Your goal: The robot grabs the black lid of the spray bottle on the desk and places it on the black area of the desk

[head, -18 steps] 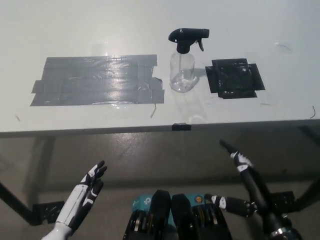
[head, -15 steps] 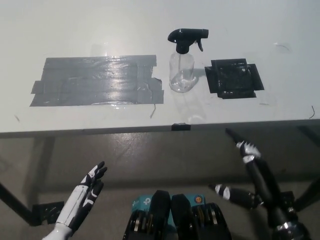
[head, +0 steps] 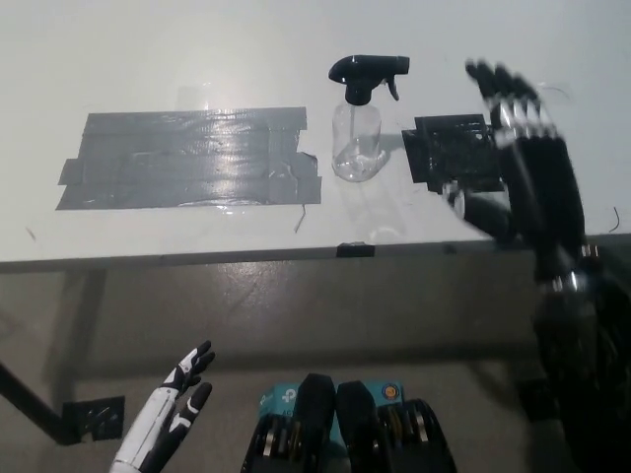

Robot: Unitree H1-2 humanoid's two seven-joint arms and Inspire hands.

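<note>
No text, label, brand or number can be read on the desk. The spray bottle [head: 359, 120] is unmarked. The desk [head: 148, 59] carries no writing.

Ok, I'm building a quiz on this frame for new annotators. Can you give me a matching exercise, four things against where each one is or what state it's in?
Things:
1. spray bottle
2. right hand
3. left hand
4. grey tape patch

Places or states:
A. low at the lower left, below the desk edge, open
B. widest marked area, on the left part of the desk
C. upright between the two taped areas, black lid on
D. raised over the black area, fingers spread

Pairs: 1-C, 2-D, 3-A, 4-B
</note>
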